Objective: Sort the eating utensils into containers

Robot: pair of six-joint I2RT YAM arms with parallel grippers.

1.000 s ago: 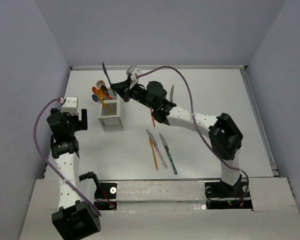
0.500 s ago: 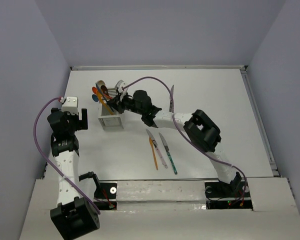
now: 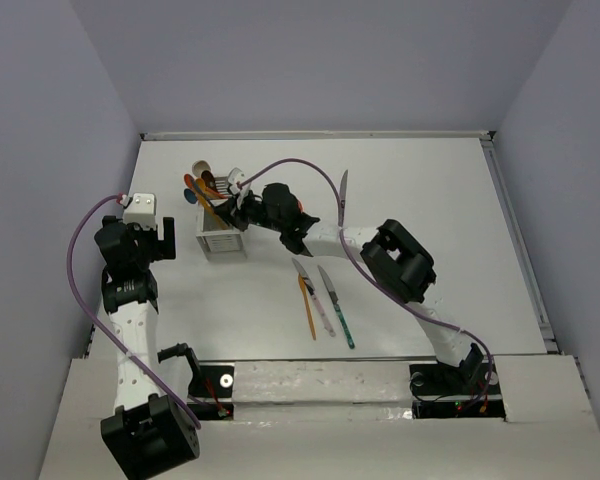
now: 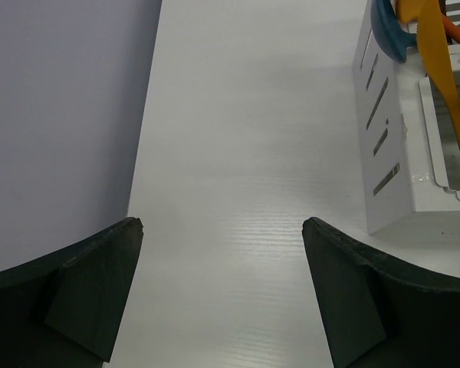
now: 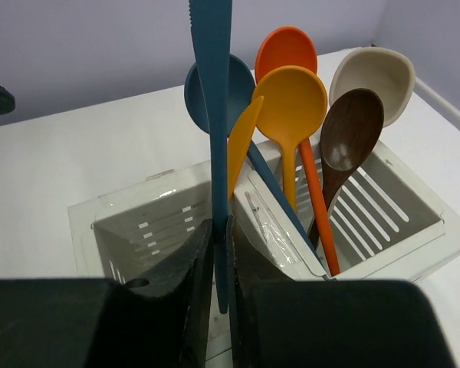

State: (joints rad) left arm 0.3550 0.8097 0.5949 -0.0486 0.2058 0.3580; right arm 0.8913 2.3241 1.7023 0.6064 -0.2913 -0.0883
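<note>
My right gripper (image 5: 219, 226) is shut on the handle of a blue knife (image 5: 211, 92), which stands upright in the near compartment of the white slatted caddy (image 5: 414, 230). An orange knife (image 5: 241, 146) leans in the same compartment. The far compartment holds orange (image 5: 287, 50), yellow-orange (image 5: 294, 100), beige (image 5: 372, 73), brown (image 5: 353, 130) and blue (image 5: 243, 77) spoons. From above, the right gripper (image 3: 238, 205) sits right over the caddy (image 3: 223, 245). My left gripper (image 4: 222, 226) is open over bare table, left of the caddy (image 4: 383, 153).
Three knives lie together on the table in front of the caddy: orange (image 3: 307, 308), pink-handled (image 3: 320, 308) and teal-handled (image 3: 337, 310). Another knife (image 3: 343, 190) lies further back, behind the right arm. Walls close in the table at back and sides.
The right arm swung down and left from above the caddy. The blue knife, held high before, now stands low in the caddy's near compartment. The left arm has not moved.
</note>
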